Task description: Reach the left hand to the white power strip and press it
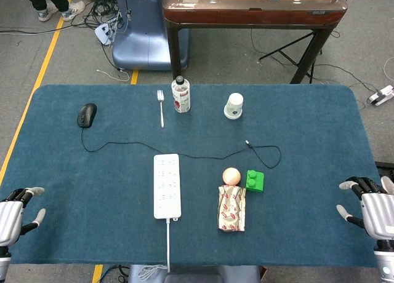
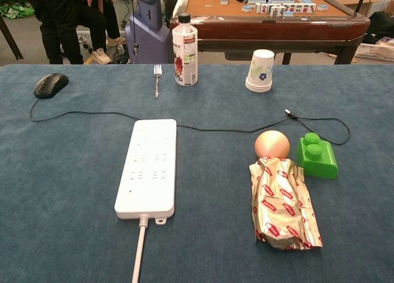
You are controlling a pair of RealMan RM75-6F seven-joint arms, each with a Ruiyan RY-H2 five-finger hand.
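The white power strip [image 1: 167,186] lies lengthwise on the blue table, a little left of centre, its cord running off the near edge; the chest view shows the power strip [image 2: 148,167] close up with nothing on it. My left hand [image 1: 13,214] hovers above the table's near left corner, far to the left of the strip, fingers apart and holding nothing. My right hand [image 1: 373,210] hovers above the near right corner, fingers spread and empty. Neither hand appears in the chest view.
A black mouse [image 1: 87,115] with its thin cable [image 1: 209,155] lies at back left. A fork [image 1: 160,107], bottle [image 1: 180,95] and paper cup [image 1: 234,106] stand along the back. A peach ball [image 1: 231,175], green brick [image 1: 255,181] and snack packet [image 1: 231,208] lie right of the strip.
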